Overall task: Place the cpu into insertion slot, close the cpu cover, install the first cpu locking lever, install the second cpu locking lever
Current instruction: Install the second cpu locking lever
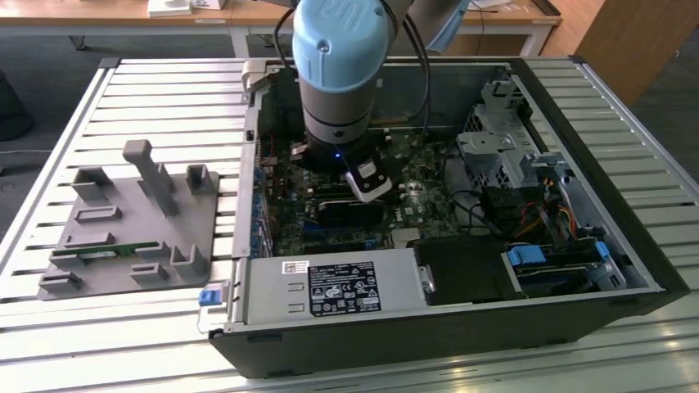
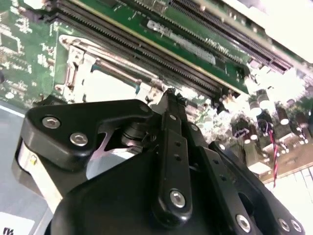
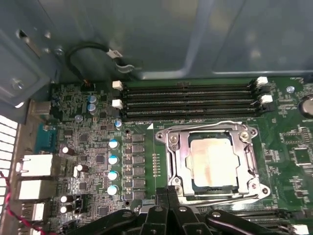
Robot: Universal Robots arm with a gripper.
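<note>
The cpu (image 3: 212, 161), a tan-silver square, lies in the insertion slot (image 3: 191, 182) on the green board. The cpu cover (image 3: 177, 157), a silver frame with a window, lies flat around the chip. Thin metal lever bars run along the socket's sides; whether they are latched I cannot tell. My gripper (image 3: 167, 192) is shut, its tips right at the edge of the socket frame, with nothing visible between the fingers. In the second wrist view the gripper (image 2: 171, 95) shows its black linkage closed to a narrow tip beside the bright socket. The exterior view has the gripper (image 1: 352, 211) low inside the computer case.
Black memory slots (image 3: 190, 100) run just beyond the socket, with capacitors (image 3: 113, 159) beside it. The case holds a power supply (image 1: 327, 286) at the front and a drive cage (image 1: 513, 147) on the exterior view's right. A grey fixture plate (image 1: 131, 221) lies outside on the left.
</note>
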